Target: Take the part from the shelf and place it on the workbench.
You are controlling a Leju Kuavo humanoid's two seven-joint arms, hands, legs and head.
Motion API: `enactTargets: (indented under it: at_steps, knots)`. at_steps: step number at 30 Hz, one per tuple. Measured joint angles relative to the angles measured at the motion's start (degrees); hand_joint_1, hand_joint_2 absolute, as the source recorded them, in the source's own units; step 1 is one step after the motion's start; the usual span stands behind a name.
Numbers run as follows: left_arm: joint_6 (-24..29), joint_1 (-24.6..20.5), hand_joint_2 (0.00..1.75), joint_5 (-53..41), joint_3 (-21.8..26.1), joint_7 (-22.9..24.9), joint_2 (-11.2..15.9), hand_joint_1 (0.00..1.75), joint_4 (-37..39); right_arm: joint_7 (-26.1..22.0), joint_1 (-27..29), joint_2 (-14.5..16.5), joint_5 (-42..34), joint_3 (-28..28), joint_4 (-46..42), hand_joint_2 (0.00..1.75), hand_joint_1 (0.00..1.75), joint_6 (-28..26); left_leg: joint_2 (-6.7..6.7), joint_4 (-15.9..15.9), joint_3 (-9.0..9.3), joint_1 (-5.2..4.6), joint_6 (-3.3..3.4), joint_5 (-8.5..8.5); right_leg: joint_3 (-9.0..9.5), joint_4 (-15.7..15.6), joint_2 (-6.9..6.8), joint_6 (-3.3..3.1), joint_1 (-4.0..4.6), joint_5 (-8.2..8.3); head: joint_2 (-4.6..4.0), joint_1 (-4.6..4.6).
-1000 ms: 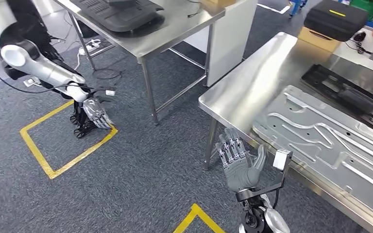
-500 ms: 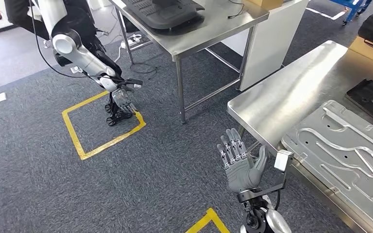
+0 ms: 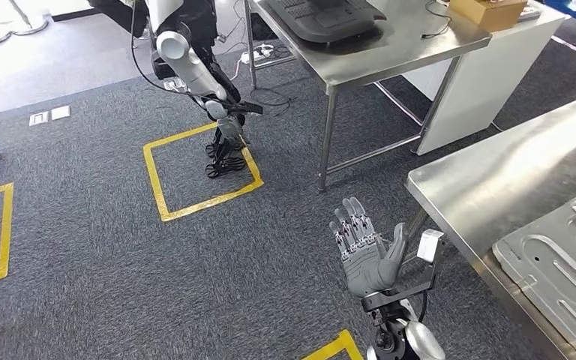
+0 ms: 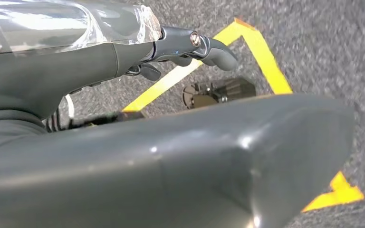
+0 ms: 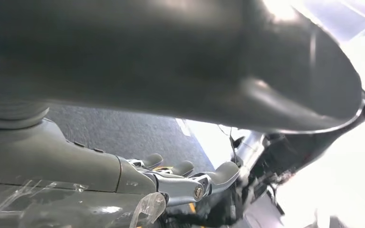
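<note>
My right hand (image 3: 367, 255) is raised low in the head view, palm up and fingers spread, holding nothing. It hangs over the carpet just left of the steel workbench (image 3: 495, 172). A pressed grey metal panel (image 3: 562, 262) lies flat on the workbench at the right edge, apart from the hand. In the right wrist view the right hand (image 5: 171, 183) has loosely extended fingers with nothing in them. My left hand (image 4: 171, 47) hangs over carpet and yellow floor tape (image 4: 261, 52), its fingers free.
A steel table (image 3: 390, 56) at the back carries a black device (image 3: 330, 19) and a cardboard box (image 3: 487, 11). Beside it, another robot's silver arm (image 3: 191, 64) hangs over a yellow taped square (image 3: 161, 180). A white cabinet (image 3: 480, 82) stands behind the workbench.
The camera has swung left, so the whole scene has slid right and the workbench and panel now sit at the right edge. My right hand keeps the same spread pose.
</note>
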Motion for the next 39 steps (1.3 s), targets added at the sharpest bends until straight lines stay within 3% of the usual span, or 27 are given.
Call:
enactTargets:
  at_steps: [2, 3, 4, 5, 7, 9, 11, 13, 15, 17, 19, 20, 21, 22, 24, 25, 26, 27, 29, 31, 33, 34, 35, 36, 37, 39]
  knots:
    - [0.07, -0.08, 0.00, 0.00, -0.05, 0.01, 0.00, 0.00, 0.00, -0.04, 0.04, -0.02, 0.20, 0.10, 0.00, 0.00, 0.00, 0.11, -1.34, -0.04, 0.09, 0.09, 0.40, 0.09, -4.02, 8.26, 3.18, 0.01, 0.04, -4.11, -0.01, 0.01]
    - [0.10, -0.12, 0.00, 0.01, -0.09, 0.01, -0.01, 0.00, 0.00, -0.05, 0.16, -0.04, 0.29, 0.13, 0.01, 0.00, 0.00, 0.15, -2.12, -0.03, 0.08, 0.05, 0.50, 0.11, -6.33, 12.55, 3.84, 0.01, 0.07, -5.65, 0.00, 0.02]
    - [0.10, -0.12, 0.00, 0.03, -0.12, 0.02, -0.01, 0.00, 0.00, -0.04, 0.28, -0.06, 0.37, 0.15, 0.01, 0.00, 0.00, 0.19, -3.00, -0.01, 0.08, 0.02, 0.52, 0.09, -7.94, 15.16, 4.09, 0.02, 0.10, -6.06, -0.01, 0.01]
    - [0.10, -0.09, 0.00, 0.05, -0.14, 0.02, -0.01, 0.00, 0.00, -0.03, 0.37, -0.08, 0.42, 0.16, 0.02, 0.00, 0.00, 0.22, -3.90, 0.02, 0.12, 0.02, 0.51, 0.07, -8.43, 15.33, 4.18, 0.01, 0.09, -5.17, 0.00, 0.01]
    - [0.09, -0.03, 0.00, 0.18, -0.15, 0.03, -0.01, 0.00, 0.00, -0.03, 0.39, -0.10, 0.54, 0.17, 0.02, 0.00, 0.00, 0.32, -5.71, 0.14, 0.34, 0.15, 0.32, -0.05, -5.82, 8.51, 4.94, -0.01, -0.12, -0.52, 0.00, 0.01]
    - [0.06, -0.06, 0.00, 0.29, -0.14, 0.02, 0.00, 0.00, 0.00, -0.03, 0.33, -0.10, 0.75, 0.22, 0.02, 0.00, 0.00, 0.50, -7.26, 0.50, 0.29, 0.13, -0.15, -0.31, -2.23, 0.38, 7.09, -0.09, -0.45, 2.96, 0.01, 0.00]
    - [-0.01, -0.05, 0.00, 0.30, -0.15, 0.01, 0.01, 0.00, 0.00, -0.02, 0.31, -0.10, 0.90, 0.36, 0.01, 0.00, 0.00, 0.78, -8.35, 0.67, -0.13, 0.12, -0.68, -0.40, -1.16, -2.22, 7.93, -0.53, -0.39, 3.44, 0.01, -0.04]
    - [-0.08, 0.10, 0.00, 0.28, -0.16, 0.01, 0.03, 0.00, 0.00, 0.02, 0.23, -0.08, 0.81, 0.54, 0.00, 0.00, 0.00, 1.23, -8.91, 0.62, -0.46, 0.39, -1.17, -0.41, -1.22, -2.25, 6.72, -1.32, -0.14, 3.53, 0.01, -0.07]
    - [-0.13, 0.18, 0.00, 0.25, -0.18, 0.02, 0.05, 0.00, 0.00, 0.21, 0.06, -0.03, 0.24, 0.66, 0.00, 0.00, 0.00, 2.19, -6.51, 3.12, -1.65, 0.37, -1.68, -1.96, -1.05, -2.38, 5.49, -2.09, -0.14, 3.58, 0.01, -0.19]
    - [-0.19, 0.06, 0.00, 0.18, -0.22, 0.04, 0.05, 0.00, 0.00, 0.88, 0.00, -0.01, -1.14, 0.83, 0.03, 0.00, 0.00, 4.08, -2.92, 11.03, -5.55, 0.26, -2.15, -5.85, -0.92, -2.42, 4.05, -2.61, -0.01, 3.47, 0.01, -0.35]
    - [-0.24, -0.04, 0.00, 0.10, -0.28, 0.14, 0.03, 0.00, 0.00, 1.97, -0.01, -0.01, -2.94, 1.23, 0.25, 0.00, 0.00, 6.56, -1.74, 19.36, -9.94, 0.36, -2.36, -8.86, -0.88, -2.42, 2.42, -2.84, 0.21, 3.30, 0.01, -0.39]
    - [-0.25, -0.03, 0.00, 0.07, -0.30, 0.21, 0.02, 0.00, 0.00, 2.51, -0.03, 0.00, -3.75, 1.54, 0.45, 0.00, 0.00, 7.73, -1.64, 20.80, -10.79, 0.37, -2.31, -8.90, -0.86, -2.42, 1.62, -2.87, 0.30, 3.22, 0.01, -0.39]
    - [-0.25, -0.02, 0.00, 0.07, -0.31, 0.27, 0.01, 0.00, 0.00, 2.91, -0.05, 0.04, -4.40, 1.88, 0.68, 0.00, 0.00, 8.66, -1.49, 19.48, -10.21, 0.34, -2.18, -7.81, -0.79, -2.42, 0.87, -2.87, 0.37, 3.13, 0.01, -0.40]
    - [-0.25, -0.02, 0.00, 0.07, -0.32, 0.31, 0.01, 0.00, 0.00, 3.24, -0.11, 0.14, -4.95, 2.22, 0.92, 0.00, 0.00, 9.41, -0.98, 15.68, -8.30, 0.22, -1.90, -5.93, -0.67, -2.42, 0.11, -2.84, 0.44, 3.02, 0.01, -0.40]
    - [-0.23, -0.15, 0.00, 0.07, -0.32, 0.37, 0.02, 0.00, 0.00, 3.69, -0.37, 0.45, -5.97, 2.75, 1.39, 0.00, 0.00, 10.43, 1.96, 5.97, -3.15, -0.41, -1.01, -2.18, -0.27, -2.43, -1.23, -2.63, 0.65, 2.74, 0.01, -0.38]
    - [-0.21, -0.27, 0.00, 0.07, -0.32, 0.40, 0.02, 0.00, 0.00, 3.96, -0.59, 0.60, -6.57, 3.03, 1.64, 0.00, 0.00, 10.93, 3.37, 2.62, -1.42, -0.80, -0.65, -1.10, -0.06, -2.44, -1.81, -2.41, 0.71, 2.55, 0.00, -0.40]
    - [-0.20, -0.42, 0.00, 0.07, -0.33, 0.47, 0.02, 0.00, 0.00, 4.29, -0.80, 0.73, -7.21, 3.35, 1.95, 0.00, 0.00, 11.42, 4.21, 1.05, -0.69, -1.13, -0.40, -0.71, 0.15, -2.46, -2.39, -2.14, 0.74, 2.37, 0.00, -0.43]
    - [-0.19, -0.54, 0.00, 0.07, -0.34, 0.60, 0.02, 0.00, 0.00, 4.67, -0.95, 0.88, -7.84, 3.73, 2.31, 0.00, 0.00, 11.87, 4.16, 0.74, -0.73, -1.33, -0.27, -0.68, 0.37, -2.56, -3.02, -1.85, 0.75, 2.22, 0.00, -0.47]
    - [-0.19, -0.60, 0.00, 0.07, -0.37, 0.86, -0.02, 0.00, 0.00, 5.31, -1.12, 1.25, -8.74, 4.41, 3.01, 0.00, 0.00, 12.50, 2.46, 0.30, -0.57, -1.16, 0.05, -0.38, 0.88, -2.62, -3.69, -1.17, 0.62, 1.78, 0.01, -0.55]
    - [-0.16, -0.56, 0.00, 0.05, -0.39, 0.98, -0.06, 0.00, 0.00, 5.67, -1.39, 1.50, -9.15, 5.00, 3.60, 0.00, 0.00, 12.86, 0.75, -0.24, -0.03, -0.63, 0.53, 0.04, 0.07, 0.19, -0.74, -0.75, 0.51, -0.32, -0.01, -0.54]
    - [-0.15, -0.73, 0.00, 0.04, -0.45, 0.99, -0.15, 0.00, 0.00, 5.90, -1.62, 1.56, -9.34, 5.47, 4.23, 0.00, 0.00, 13.07, -0.98, -0.37, 0.17, -0.34, 0.87, 0.19, -3.61, 8.15, 3.10, -0.67, 0.42, -4.45, -0.02, -0.51]
    - [-0.15, -0.80, 0.00, 0.04, -0.49, 1.00, -0.20, 0.00, 0.00, 5.98, -1.62, 1.56, -9.41, 5.65, 4.56, 0.00, 0.00, 13.11, -1.95, -0.35, 0.16, -0.34, 0.96, 0.20, -5.87, 12.51, 3.84, -0.64, 0.41, -6.12, -0.02, -0.50]
    - [-0.16, -0.80, 0.00, 0.04, -0.54, 1.01, -0.26, 0.00, 0.00, 6.08, -1.59, 1.55, -9.48, 5.81, 4.91, 0.00, 0.00, 13.15, -2.90, -0.33, 0.17, -0.33, 0.98, 0.19, -7.53, 15.34, 4.09, -0.60, 0.40, -6.78, -0.02, -0.51]
    - [-0.16, -0.76, 0.00, 0.04, -0.60, 1.03, -0.29, 0.00, 0.00, 6.15, -1.56, 1.54, -9.57, 6.00, 5.20, 0.00, 0.00, 13.16, -3.92, -0.31, 0.23, -0.29, 0.96, 0.17, -8.06, 15.68, 4.17, -0.60, 0.38, -6.06, -0.01, -0.50]
    - [-0.16, -0.71, 0.00, 0.05, -0.67, 1.05, -0.30, 0.00, 0.00, 6.22, -1.58, 1.54, -9.65, 6.19, 5.40, 0.00, 0.00, 13.19, -4.89, -0.29, 0.34, -0.23, 0.90, 0.13, -7.35, 13.42, 4.27, -0.63, 0.34, -4.17, -0.01, -0.51]
    - [-0.16, -0.67, 0.00, 0.05, -0.78, 1.09, -0.30, 0.00, 0.00, 6.37, -1.71, 1.55, -9.78, 6.49, 5.67, 0.00, 0.00, 13.25, -6.72, -0.21, 0.67, -0.01, 0.56, -0.09, -3.41, 4.40, 5.82, -0.66, 0.11, 0.66, 0.01, -0.50]
